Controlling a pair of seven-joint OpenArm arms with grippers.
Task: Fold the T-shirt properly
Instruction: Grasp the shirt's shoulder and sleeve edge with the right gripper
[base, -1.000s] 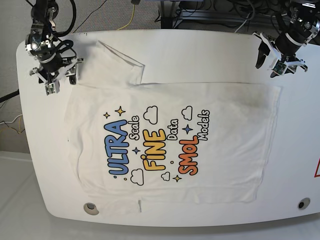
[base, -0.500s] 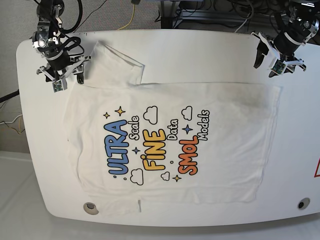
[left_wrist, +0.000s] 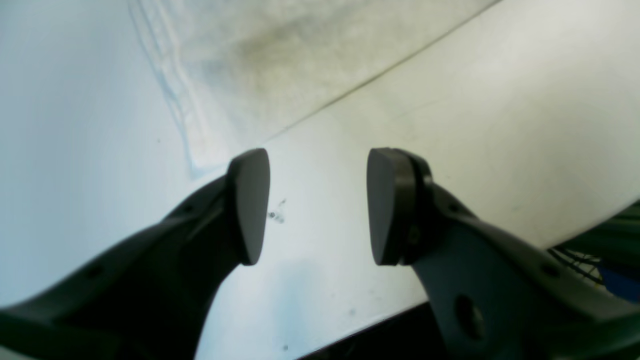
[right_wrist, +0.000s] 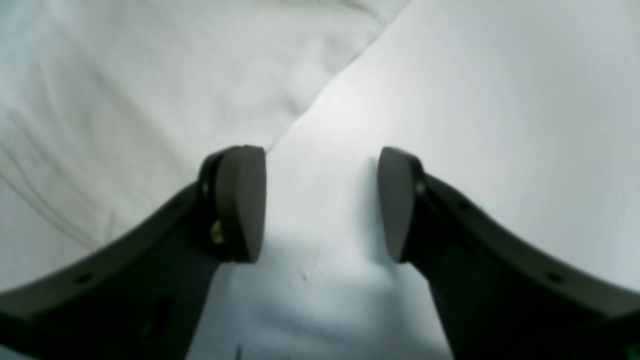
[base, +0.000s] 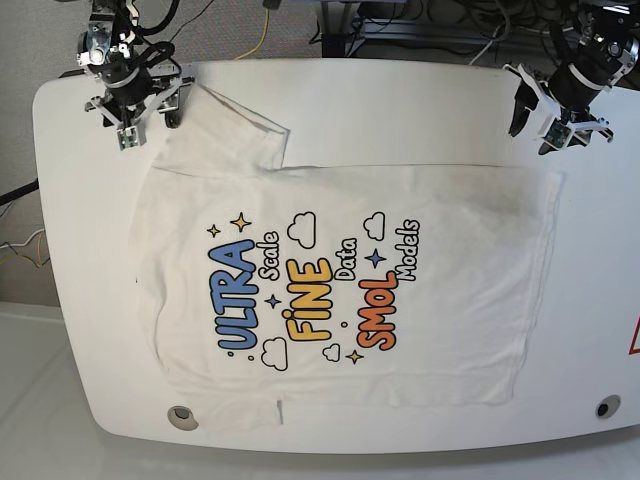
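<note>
**Both claws spread over the far corners of the shirt**

From above, the T-shirt (base: 345, 280) lies flat and print-up on the white table (base: 400, 105), one sleeve (base: 235, 130) spread out near the far edge. The right gripper (base: 143, 100) hangs by that sleeve at the far corner; the left gripper (base: 553, 118) hangs just beyond the shirt's other far corner, over bare tabletop. Only the overhead view shows the lettering, clouds and stars. The wrist cameras give what it cannot: the right gripper's fingers (right_wrist: 240, 202) stand apart, straddling the cloth's edge (right_wrist: 320, 95), holding nothing. The left gripper's fingers (left_wrist: 250, 205) are likewise parted and empty above the table, with the hem's stitched corner (left_wrist: 192, 170) just beside one finger
</note>
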